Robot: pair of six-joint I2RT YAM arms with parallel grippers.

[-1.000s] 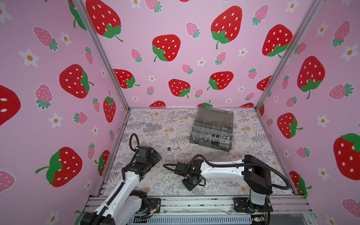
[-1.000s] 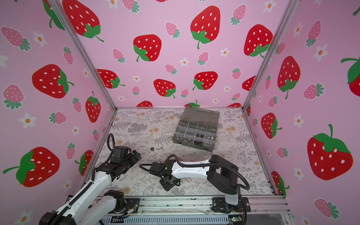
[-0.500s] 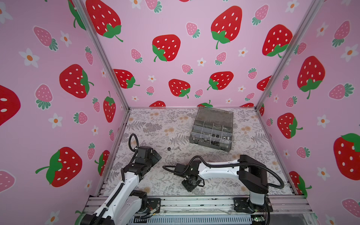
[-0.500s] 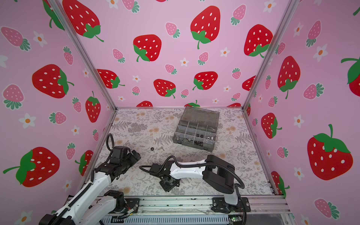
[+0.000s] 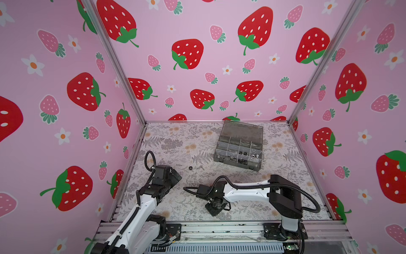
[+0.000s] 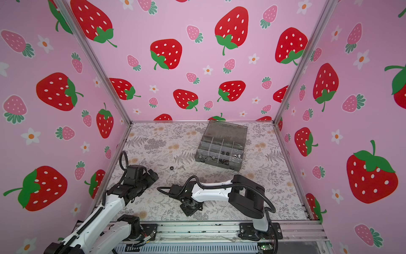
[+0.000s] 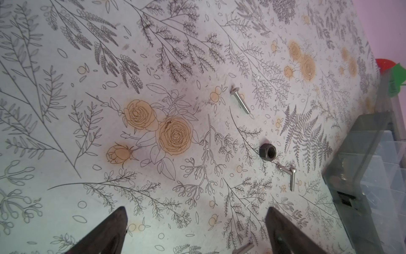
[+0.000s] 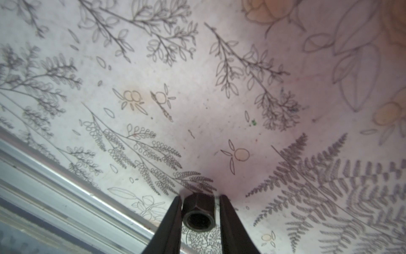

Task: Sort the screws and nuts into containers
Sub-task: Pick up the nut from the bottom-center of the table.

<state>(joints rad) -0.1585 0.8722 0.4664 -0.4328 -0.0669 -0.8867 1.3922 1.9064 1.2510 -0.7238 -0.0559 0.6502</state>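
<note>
organiser box stands open at the back of the floral mat. a loose nut and silver screws lie ahead of the wide-spread left gripper. by the front rail, the black hex nut sits between the narrowly parted jaws of the right gripper: one touches it, the other seems a sliver off.

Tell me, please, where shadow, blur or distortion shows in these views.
Right wrist view: the black nut is sharp, ringed by soft shadow; the far mat corners blur. Left wrist view: silver screw crisp, organiser box soft. In both top views: wide-angle splay, loose nut tiny.
</note>
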